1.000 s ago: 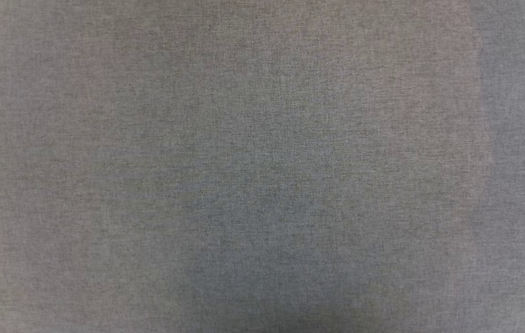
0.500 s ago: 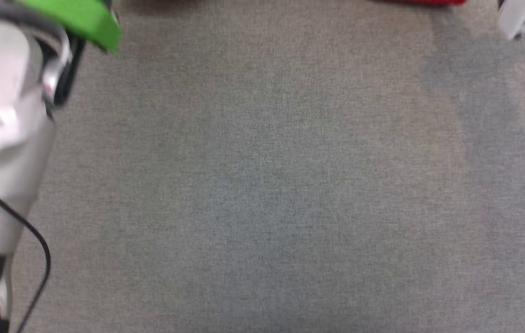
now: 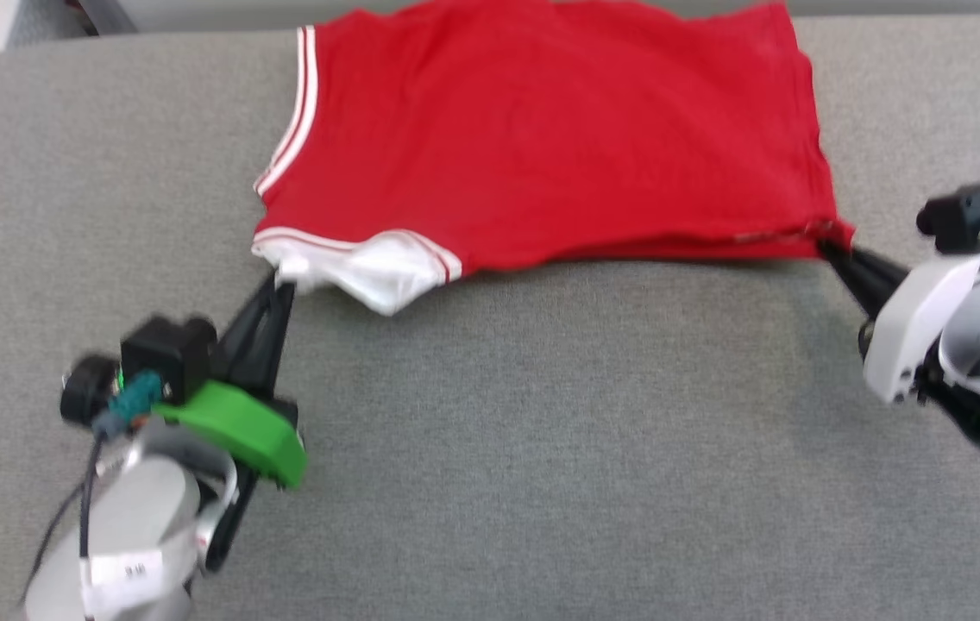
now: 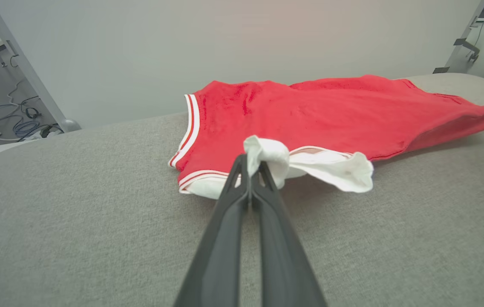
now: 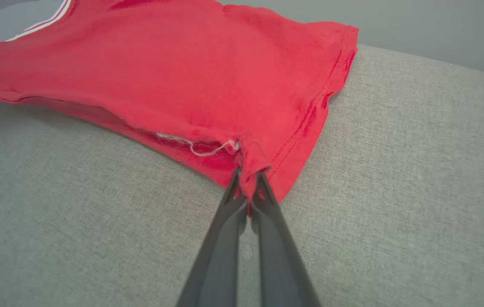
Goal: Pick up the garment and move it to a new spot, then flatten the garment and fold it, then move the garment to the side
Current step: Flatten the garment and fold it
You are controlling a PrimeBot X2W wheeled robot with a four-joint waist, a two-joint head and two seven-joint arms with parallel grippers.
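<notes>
The shirt [image 3: 542,129] is soft red knit, doubled over into a rough rectangle. It lies toward the far side of the grey pad [image 3: 490,448], which has a coarse, heathered weave and a rounded corner. The left claw [image 3: 281,280] has its two long dark fingers pressed together on a bunched knob of the white sleeve [image 4: 331,170], and the rest of that sleeve flops out as a crumpled flap. The right claw [image 3: 831,248] is pinched tight on the red hem corner at the other end, with fabric puckered between the tips. There's a loose white thread [image 5: 201,149] dangling off the seam right there. Red-and-white striped trim [image 3: 304,95] runs down the shirt's left edge.

The near edge hangs between the two grips with a shadow under it, so it looks a bit off the pad, though it's hard to say how much. The far edge is cut off at the top of the head view, which is kinda blurry anyway. Can't tell which side faces up, and the lower layers are hidden.
</notes>
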